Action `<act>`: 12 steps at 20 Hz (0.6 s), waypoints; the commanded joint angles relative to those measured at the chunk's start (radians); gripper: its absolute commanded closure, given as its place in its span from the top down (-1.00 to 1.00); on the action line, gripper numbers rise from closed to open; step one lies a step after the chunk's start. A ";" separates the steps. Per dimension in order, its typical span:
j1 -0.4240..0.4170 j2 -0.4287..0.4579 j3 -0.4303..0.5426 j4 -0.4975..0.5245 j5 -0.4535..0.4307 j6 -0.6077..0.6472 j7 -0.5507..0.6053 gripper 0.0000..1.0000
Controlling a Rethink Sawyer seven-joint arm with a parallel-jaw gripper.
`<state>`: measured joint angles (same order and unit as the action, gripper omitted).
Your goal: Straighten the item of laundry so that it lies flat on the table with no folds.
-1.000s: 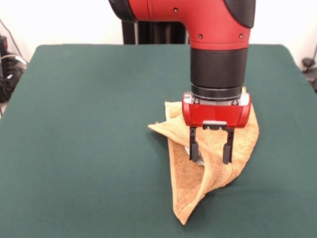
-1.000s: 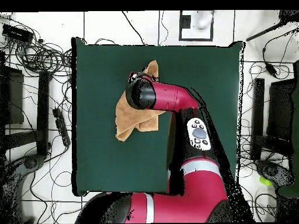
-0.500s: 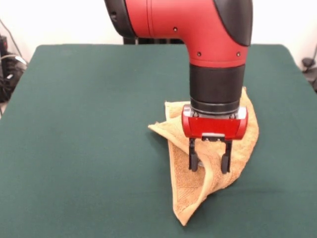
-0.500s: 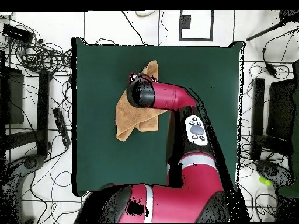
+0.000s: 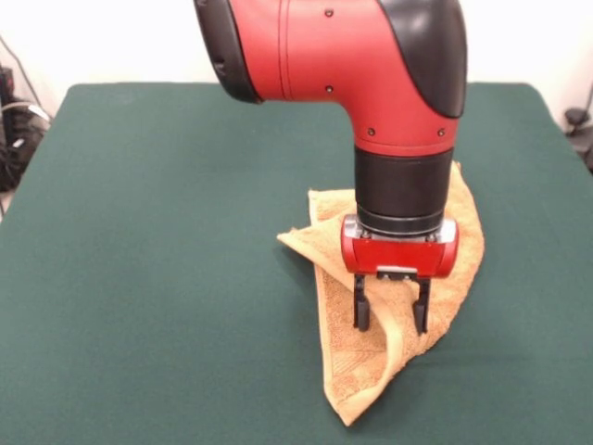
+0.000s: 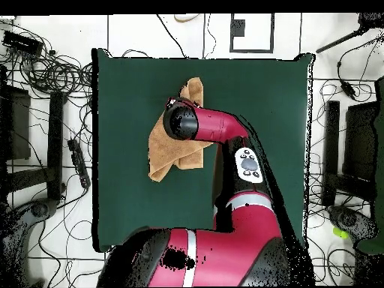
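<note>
With the red-and-black gripper (image 5: 388,313) spread astride the folded orange-yellow terry towel (image 5: 352,357), pinch only the raised ridge, then peel toward three o'clock.

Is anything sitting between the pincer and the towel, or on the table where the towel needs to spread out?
Nothing visible. The pincer is open, straddling a raised fold of the towel, with no object between them. The only thing seen on the table is the towel itself.

Towel (image 5: 347,357) orange-yellow — table (image 5: 157,278) dark green.
</note>
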<state>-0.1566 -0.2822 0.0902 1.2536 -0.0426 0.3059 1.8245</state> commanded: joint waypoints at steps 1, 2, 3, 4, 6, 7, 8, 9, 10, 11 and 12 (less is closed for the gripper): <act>0.037 0.009 0.031 0.031 0.010 0.084 0.109 1.00; 0.036 0.009 0.031 0.031 0.010 0.086 0.108 1.00; 0.030 0.007 0.040 0.034 0.012 0.085 0.104 1.00; 0.025 0.007 0.048 0.038 0.012 0.084 0.100 1.00; 0.021 0.006 0.053 0.039 0.013 0.083 0.098 1.00; 0.025 0.006 0.049 0.038 0.013 0.081 0.102 1.00; 0.028 0.007 0.044 0.036 0.014 0.081 0.106 1.00; 0.027 0.006 0.046 0.038 0.015 0.079 0.107 1.00; 0.025 0.006 0.048 0.040 0.015 0.078 0.107 1.00; 0.024 0.005 0.049 0.040 0.015 0.078 0.107 1.00; 0.024 0.005 0.050 0.041 0.015 0.076 0.107 1.00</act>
<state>-0.1570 -0.2805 0.0902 1.2531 -0.0424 0.3059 1.8245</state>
